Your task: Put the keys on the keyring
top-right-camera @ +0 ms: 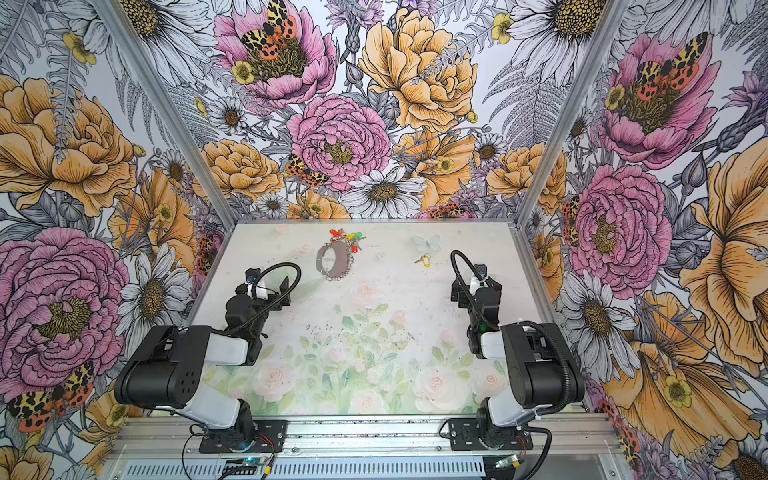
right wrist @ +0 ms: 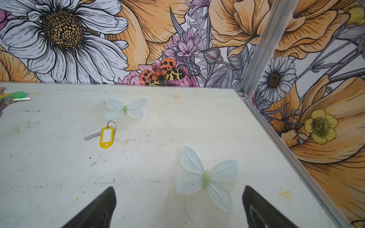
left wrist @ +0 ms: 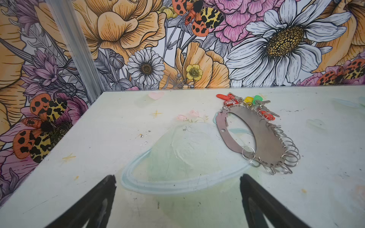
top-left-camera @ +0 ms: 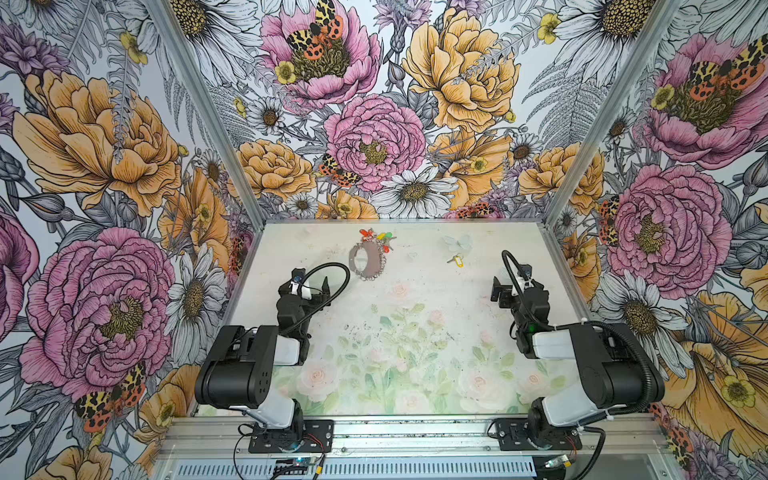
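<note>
The keyring [top-left-camera: 376, 261] [top-right-camera: 343, 260] [left wrist: 266, 142] lies flat at the back of the table, left of centre, a grey metal hoop fringed with small silver rings. Keys with red, yellow and green tags [top-left-camera: 377, 238] [left wrist: 248, 102] hang bunched on its far edge. A lone key with a yellow tag [top-left-camera: 458, 261] [top-right-camera: 424, 260] [right wrist: 106, 136] rests on the table to the right. My left gripper [top-left-camera: 309, 287] [left wrist: 177, 177] is open and empty, just short of the hoop. Also open and empty, my right gripper [top-left-camera: 515, 287] [right wrist: 177, 189] stands short and right of the yellow-tagged key.
The table [top-left-camera: 415, 332] is pale with faded printed flowers and butterflies [right wrist: 205, 177]. Floral walls with aluminium corner posts [top-left-camera: 582, 158] close in the back and both sides. Both arm bases sit on the front rail [top-left-camera: 415, 432].
</note>
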`<state>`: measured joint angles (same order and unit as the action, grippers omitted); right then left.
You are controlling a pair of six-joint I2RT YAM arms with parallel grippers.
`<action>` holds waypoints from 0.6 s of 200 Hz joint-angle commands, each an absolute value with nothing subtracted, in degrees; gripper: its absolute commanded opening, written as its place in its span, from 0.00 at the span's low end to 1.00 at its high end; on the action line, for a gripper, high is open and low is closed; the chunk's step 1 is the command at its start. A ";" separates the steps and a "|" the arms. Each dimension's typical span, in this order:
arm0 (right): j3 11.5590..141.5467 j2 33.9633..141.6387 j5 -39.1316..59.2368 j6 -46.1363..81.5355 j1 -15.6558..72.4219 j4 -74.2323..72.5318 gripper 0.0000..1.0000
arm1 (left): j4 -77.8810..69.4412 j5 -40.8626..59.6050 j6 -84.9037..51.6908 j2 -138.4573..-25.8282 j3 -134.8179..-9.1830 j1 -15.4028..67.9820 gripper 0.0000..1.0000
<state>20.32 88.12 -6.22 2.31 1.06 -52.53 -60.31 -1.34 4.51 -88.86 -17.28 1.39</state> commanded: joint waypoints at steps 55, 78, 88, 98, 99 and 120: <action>21.18 88.02 -8.15 2.73 1.14 -52.41 1.00 | -60.71 -0.13 4.89 -88.48 -17.67 1.32 0.99; 21.56 88.04 -7.72 3.02 0.89 -51.75 1.00 | -59.01 -0.92 4.61 -88.59 -18.77 1.32 0.99; 22.03 88.12 -6.94 3.38 0.40 -50.84 0.99 | -58.29 -1.01 4.41 -88.59 -19.07 1.22 0.99; 22.32 88.15 -6.12 3.81 -0.22 -50.20 0.99 | -58.40 -1.05 4.44 -88.59 -19.07 1.23 0.99; 22.32 88.15 -6.12 3.87 -0.20 -50.15 1.00 | -58.42 -1.01 4.46 -88.59 -19.07 1.23 0.99; 22.37 88.12 -5.97 3.89 -0.31 -50.14 0.99 | -57.99 -1.25 4.00 -88.75 -19.37 0.92 0.99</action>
